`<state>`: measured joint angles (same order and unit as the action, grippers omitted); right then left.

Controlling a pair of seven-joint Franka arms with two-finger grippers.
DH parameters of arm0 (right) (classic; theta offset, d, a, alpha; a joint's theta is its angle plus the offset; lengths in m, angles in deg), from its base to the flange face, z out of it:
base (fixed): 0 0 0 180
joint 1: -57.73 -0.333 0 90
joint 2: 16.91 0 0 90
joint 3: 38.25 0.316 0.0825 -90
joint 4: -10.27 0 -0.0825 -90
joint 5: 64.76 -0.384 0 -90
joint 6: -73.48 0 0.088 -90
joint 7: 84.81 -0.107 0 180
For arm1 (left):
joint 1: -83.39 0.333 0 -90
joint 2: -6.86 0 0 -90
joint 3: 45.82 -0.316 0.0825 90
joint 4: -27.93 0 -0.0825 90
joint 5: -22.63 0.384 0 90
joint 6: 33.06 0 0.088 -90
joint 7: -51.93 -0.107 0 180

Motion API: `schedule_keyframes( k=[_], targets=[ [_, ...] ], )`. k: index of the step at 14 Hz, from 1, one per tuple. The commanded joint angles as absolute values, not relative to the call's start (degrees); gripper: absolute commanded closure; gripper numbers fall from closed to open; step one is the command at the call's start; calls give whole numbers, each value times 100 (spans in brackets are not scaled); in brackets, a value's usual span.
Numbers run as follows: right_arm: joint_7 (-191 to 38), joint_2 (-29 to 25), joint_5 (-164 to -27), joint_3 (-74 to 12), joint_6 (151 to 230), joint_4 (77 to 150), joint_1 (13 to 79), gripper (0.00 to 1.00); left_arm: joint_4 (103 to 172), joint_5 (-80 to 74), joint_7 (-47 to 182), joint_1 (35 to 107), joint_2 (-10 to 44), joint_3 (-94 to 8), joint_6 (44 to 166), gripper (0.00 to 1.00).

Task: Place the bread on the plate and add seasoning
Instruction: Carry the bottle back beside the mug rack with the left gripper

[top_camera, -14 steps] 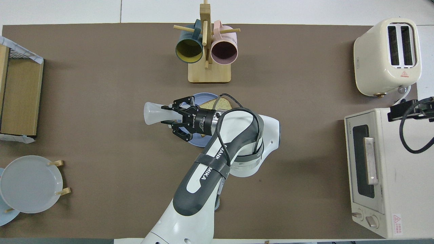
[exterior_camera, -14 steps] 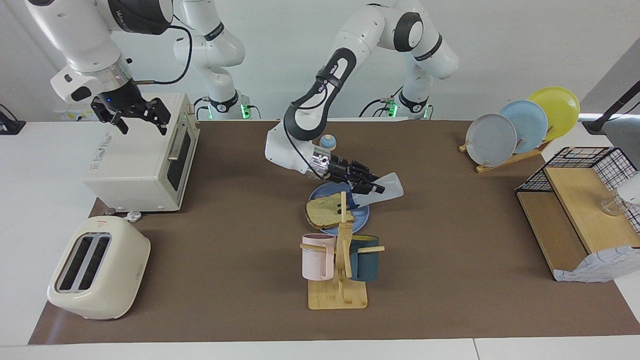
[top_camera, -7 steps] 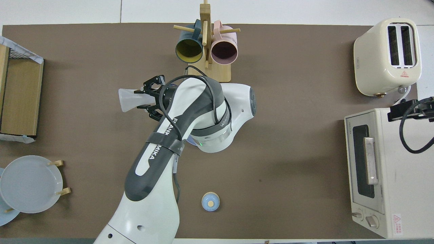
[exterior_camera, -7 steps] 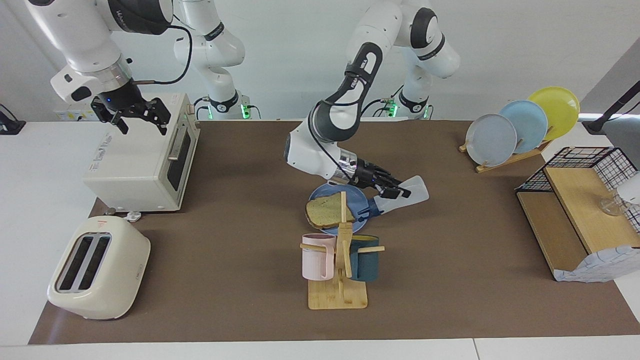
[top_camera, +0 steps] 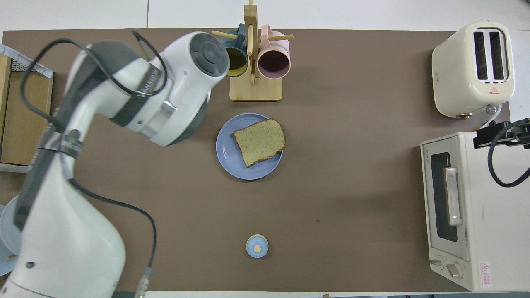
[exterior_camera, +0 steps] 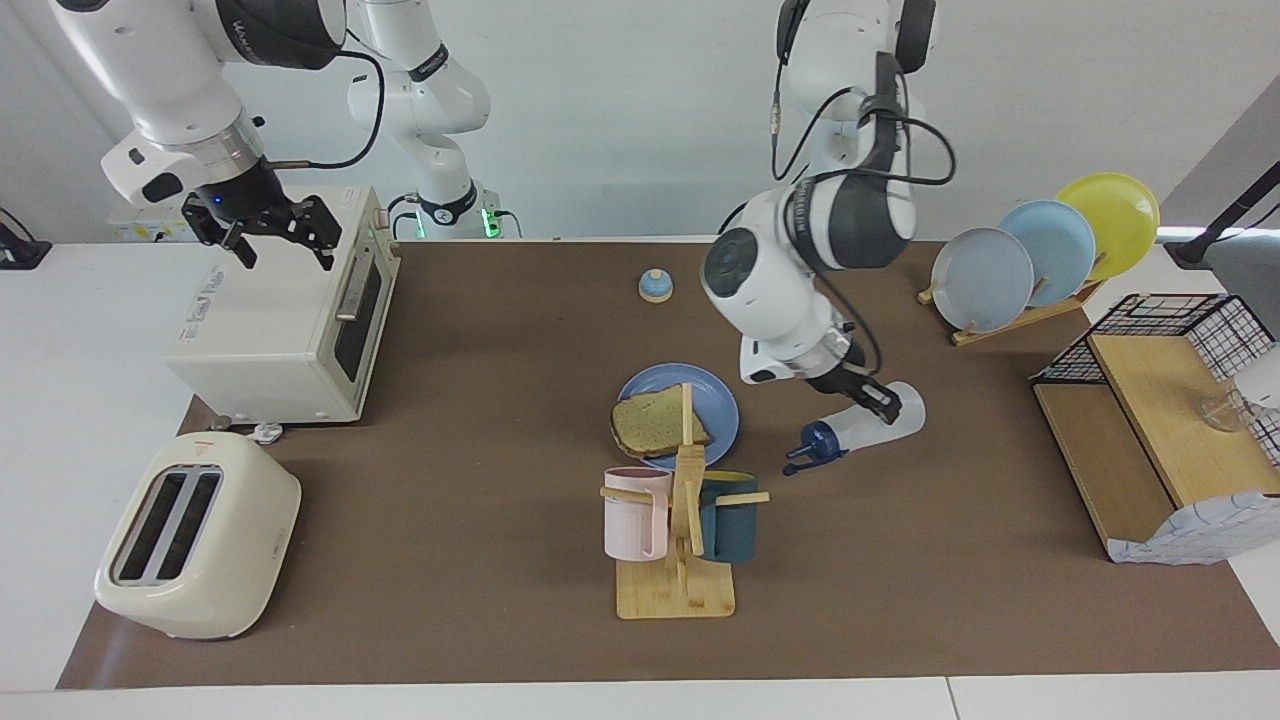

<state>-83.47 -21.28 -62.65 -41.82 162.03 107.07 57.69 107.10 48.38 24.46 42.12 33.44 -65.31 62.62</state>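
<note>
The bread [exterior_camera: 652, 421] [top_camera: 260, 142] lies flat on the blue plate [exterior_camera: 720, 405] [top_camera: 227, 154] in the middle of the mat. My left gripper [exterior_camera: 878, 402] is shut on the seasoning [exterior_camera: 858, 430], a whitish bottle held tilted with its navy cap lowest. It hangs over the mat beside the plate, toward the left arm's end of the table. In the overhead view the left arm hides both that gripper and the bottle. My right gripper [exterior_camera: 287, 247] waits open and empty over the toaster oven [exterior_camera: 290, 320].
A mug rack [exterior_camera: 680, 540] with a pink and a teal mug stands just farther from the robots than the plate. A cream toaster [exterior_camera: 195, 535] sits beside the oven. A blue bell [exterior_camera: 655, 285], a plate rack [exterior_camera: 1040, 250] and a wire shelf [exterior_camera: 1160, 420] also stand here.
The left arm has swung the tilted bottle off the plate toward its own end of the table, uncovering the bread and plate from above. The right arm has not moved.
</note>
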Motion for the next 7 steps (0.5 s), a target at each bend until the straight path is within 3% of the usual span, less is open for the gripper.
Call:
schedule_keyframes(
  k=[1, 4, 7],
  targets=[
    [-8252, -2166, -6256, -4177, 16146, 10748, 5791, 0, 10967, 4033, 2835, 4681, 2927, -6445, 6685, 100],
    [-8252, -2166, -6256, -4177, 16155, 10748, 5791, 0, 11465, 3075, 3730, 5042, 2743, -6445, 7869, 100],
    [-8252, -2166, -6256, -4177, 16146, 10748, 5791, 0, 12500, 2651, 4933, 5061, 2462, -6445, 9711, 100]
  ],
)
